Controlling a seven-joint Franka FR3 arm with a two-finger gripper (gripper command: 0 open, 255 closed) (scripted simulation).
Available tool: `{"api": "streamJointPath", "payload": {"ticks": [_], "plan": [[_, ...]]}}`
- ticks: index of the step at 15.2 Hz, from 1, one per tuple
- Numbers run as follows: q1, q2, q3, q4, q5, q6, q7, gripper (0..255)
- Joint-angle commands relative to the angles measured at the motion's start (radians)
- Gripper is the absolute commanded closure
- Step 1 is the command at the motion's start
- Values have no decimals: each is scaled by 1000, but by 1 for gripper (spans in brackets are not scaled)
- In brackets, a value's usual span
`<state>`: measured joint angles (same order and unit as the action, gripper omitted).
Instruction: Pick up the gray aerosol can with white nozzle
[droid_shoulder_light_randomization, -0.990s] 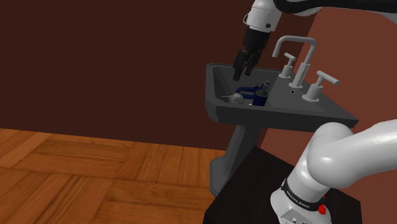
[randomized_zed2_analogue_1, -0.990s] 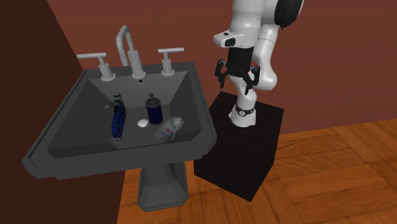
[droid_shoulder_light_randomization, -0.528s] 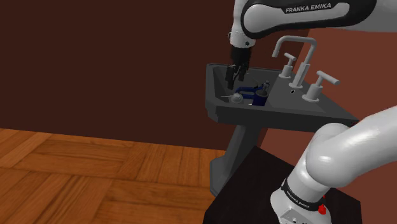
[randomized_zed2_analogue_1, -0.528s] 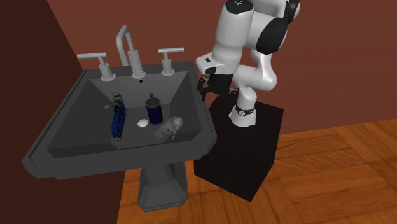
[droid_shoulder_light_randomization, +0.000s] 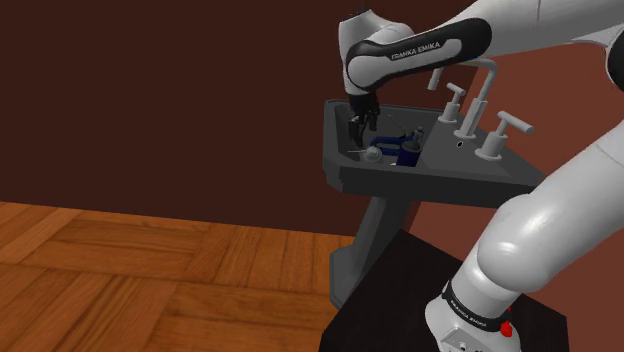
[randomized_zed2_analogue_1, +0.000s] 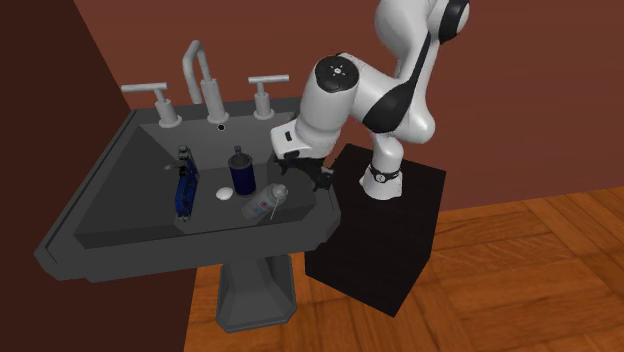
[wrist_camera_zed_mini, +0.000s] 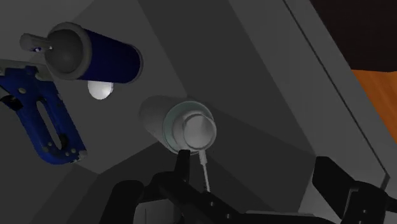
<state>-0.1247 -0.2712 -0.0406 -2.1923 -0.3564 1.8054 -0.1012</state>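
Note:
The gray aerosol can (randomized_zed2_analogue_1: 260, 204) lies on its side in the dark sink basin (randomized_zed2_analogue_1: 120, 232), its white nozzle pointing toward the basin's right wall in the second exterior view. In the wrist view the can (wrist_camera_zed_mini: 186, 125) shows end-on, nozzle toward me, a little ahead of the fingers. My gripper (randomized_zed2_analogue_1: 308, 174) hangs just above the nozzle end, inside the sink's rim, open and holding nothing. It also appears low over the basin's near corner in the shoulder view, gripper (droid_shoulder_light_randomization: 358, 128) close above the can (droid_shoulder_light_randomization: 373, 154). The gripper (wrist_camera_zed_mini: 248, 191) has its fingers apart.
A dark blue bottle (randomized_zed2_analogue_1: 241, 172) stands upright behind the can, with a small white round piece (randomized_zed2_analogue_1: 224, 195) and a blue tool (randomized_zed2_analogue_1: 184, 190) beside it. The faucet (randomized_zed2_analogue_1: 200, 75) and two handles rise at the sink's back. My black stand (randomized_zed2_analogue_1: 385, 235) sits right of the sink.
The arm swung from above the stand over to the sink and bent down. The gripper dropped from high beside the basin to just over the can's nozzle end, still open.

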Motion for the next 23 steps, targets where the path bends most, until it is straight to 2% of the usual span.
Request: {"api": "streamJointPath", "payload": {"ticks": [1,6,16,17,23], "plan": [[-14,62,-2,20,-57,13,2,0],[-45,231,-16,103,-195,33,9,0],[-49,277,-22,52,-217,118,55,0],[-47,274,-20,47,-216,118,60,255],[-44,264,-17,34,-216,118,66,255]]}}
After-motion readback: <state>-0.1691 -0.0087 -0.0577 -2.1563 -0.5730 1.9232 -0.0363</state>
